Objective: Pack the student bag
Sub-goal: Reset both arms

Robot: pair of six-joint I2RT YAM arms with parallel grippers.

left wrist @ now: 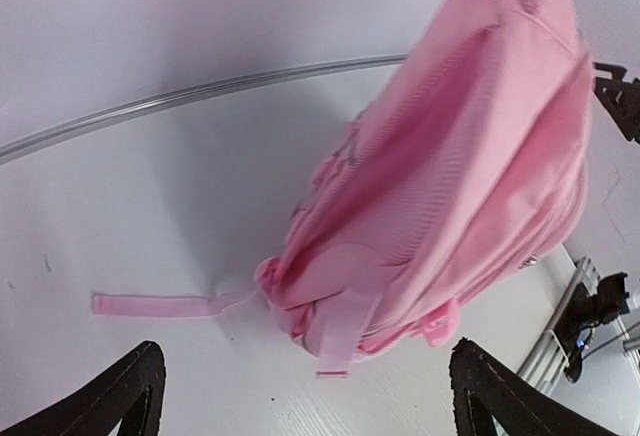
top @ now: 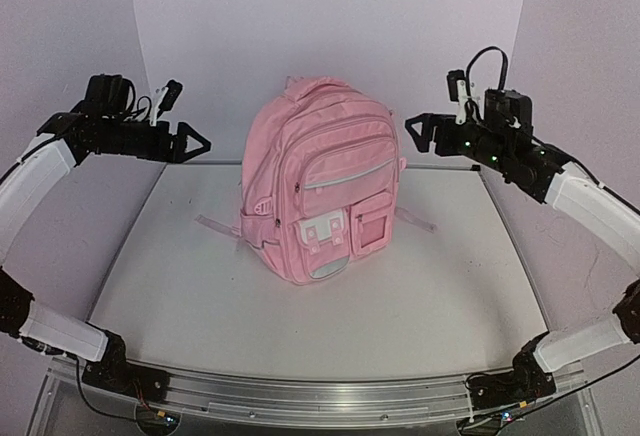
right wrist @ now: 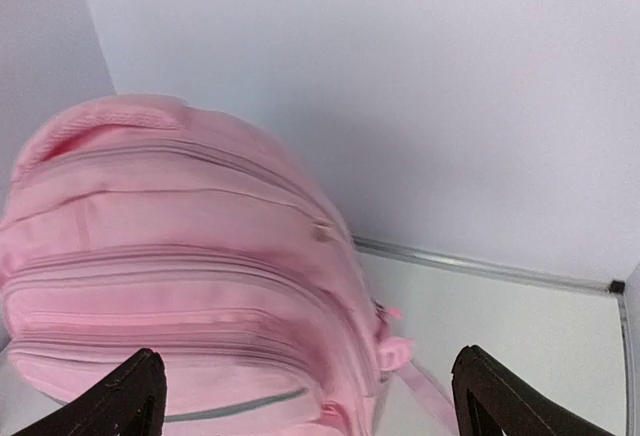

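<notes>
One student bag (top: 322,196), a large light-pink fabric backpack, stands upright at ctr of the white tabletop (top: 430,296), front pockets toward the near edge. Two grippers: left gripper (top: 203,142) and right gripper (top: 410,132) flank its top, both spread wide, empty, not touching the bag.

- A robotics lab bench: a plain white backdrop (top: 330,26) curves round the table (top: 200,296) from 9 through 12 to 3 o'clock.
- A bare metal rail (top: 300,394) runs along 6 o'clock, with the left arm (top: 60,334) and right arm (top: 585,341) bolted to it at 7 and 5.
- The student bag (top: 320,191) stands upright mid-table.
</notes>
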